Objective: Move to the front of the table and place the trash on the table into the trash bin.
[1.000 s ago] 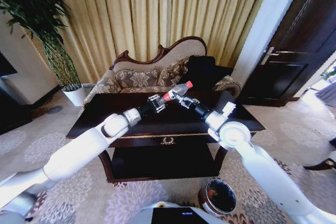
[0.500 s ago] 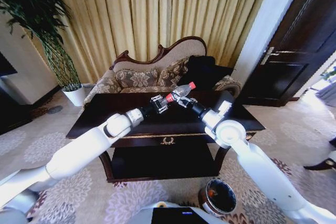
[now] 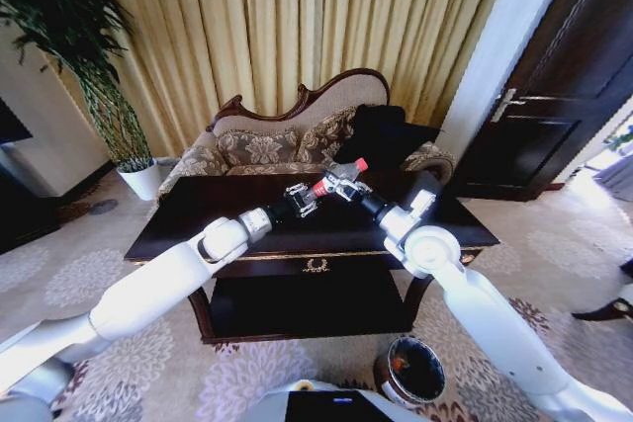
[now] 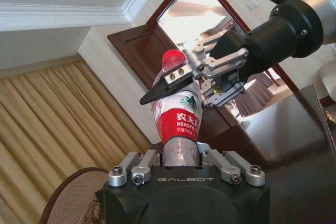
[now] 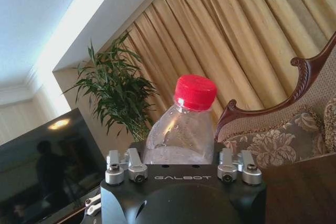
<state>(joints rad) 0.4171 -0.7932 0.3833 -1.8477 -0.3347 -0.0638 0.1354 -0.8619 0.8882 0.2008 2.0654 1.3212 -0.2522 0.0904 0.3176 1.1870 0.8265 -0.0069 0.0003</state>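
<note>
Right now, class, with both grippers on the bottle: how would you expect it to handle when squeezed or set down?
The bottle looks clear and empty, so probably light. Its thin wall near the cap appears dented, so it likely crumples under firm jaws. Being round, it may roll if laid on the table.

The bottle (image 4: pixel 177 124) is clear, dimpled plastic with a glossy red printed label and a smooth red plastic cap, pinched between the bare-metal links of the left gripper (image 4: pixel 181 163) and right gripper (image 4: pixel 202 80), whose housings are matt black. The table (image 3: pixel 188 214) is dark, glossy wood with gold trim, while the curtain (image 5: pixel 252 45) is softly sheened gold cloth.
</note>
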